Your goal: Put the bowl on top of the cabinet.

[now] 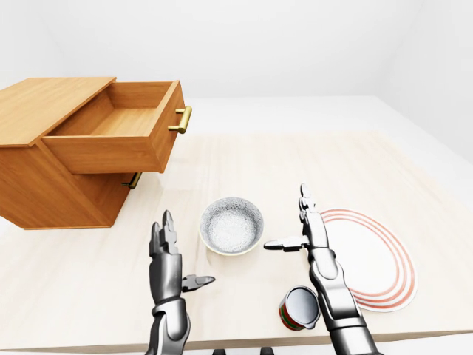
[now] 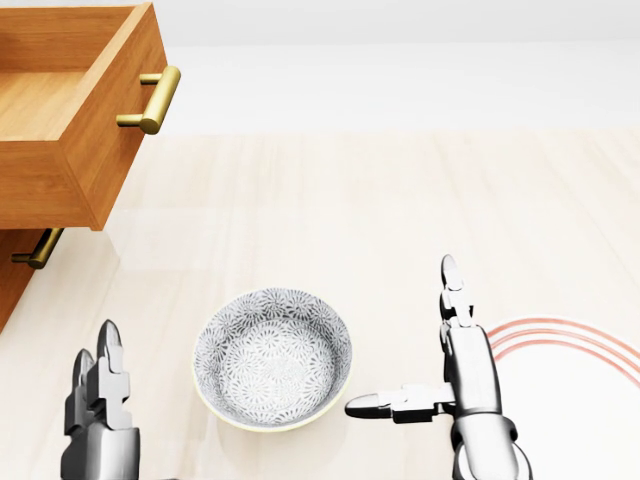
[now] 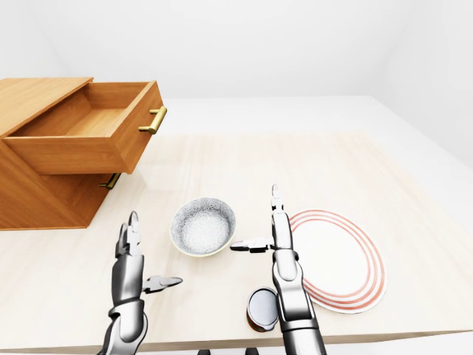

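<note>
A grey patterned bowl (image 1: 232, 225) sits upright on the pale table (image 1: 295, 159), between my two hands. My left hand (image 1: 176, 255) is open, just left of and below the bowl in the left-eye view, not touching it. My right hand (image 1: 295, 225) is open too, fingers pointing up and thumb reaching toward the bowl's right rim, a small gap away. The wooden cabinet (image 1: 44, 103) stands at the upper left with its top drawer (image 1: 118, 129) pulled out and empty. The cabinet's flat top is bare.
A white plate with red rings (image 1: 369, 255) lies right of my right hand. A small red and green can (image 1: 299, 308) stands upright near the table's bottom edge, by my right forearm. A brass handle (image 1: 181, 120) sticks out from the open drawer.
</note>
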